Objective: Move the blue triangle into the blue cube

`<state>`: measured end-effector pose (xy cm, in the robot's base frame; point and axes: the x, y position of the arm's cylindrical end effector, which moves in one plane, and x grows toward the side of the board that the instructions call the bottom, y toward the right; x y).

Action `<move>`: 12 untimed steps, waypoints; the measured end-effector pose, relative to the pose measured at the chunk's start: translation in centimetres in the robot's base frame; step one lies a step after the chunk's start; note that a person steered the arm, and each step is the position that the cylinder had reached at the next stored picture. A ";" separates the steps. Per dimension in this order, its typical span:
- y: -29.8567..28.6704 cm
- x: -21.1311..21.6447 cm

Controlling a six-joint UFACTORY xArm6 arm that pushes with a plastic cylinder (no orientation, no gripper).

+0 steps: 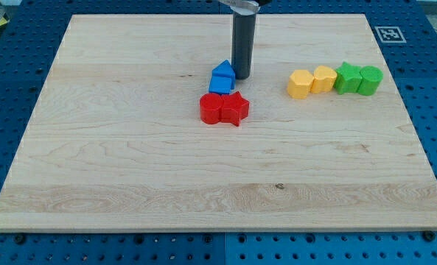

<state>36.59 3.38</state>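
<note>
The blue triangle [223,69] lies near the board's upper middle, touching the blue cube [220,84] just below it. My tip [242,76] rests on the board right beside the triangle's right side, touching or nearly touching it. The dark rod rises from there to the view's top. Below the cube sit a red cylinder [211,109] and a red star [234,108], side by side and close against the cube's lower edge.
To the view's right is a row of blocks: two yellow [301,84] [324,79] and two green [347,78] [370,79], touching one another. The wooden board [130,162] lies on a blue perforated table; a marker tag [388,34] sits by its upper right corner.
</note>
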 end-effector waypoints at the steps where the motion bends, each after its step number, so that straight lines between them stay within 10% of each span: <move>1: 0.0 0.4; 3: -1.7 -6.6; 12: 1.6 -0.6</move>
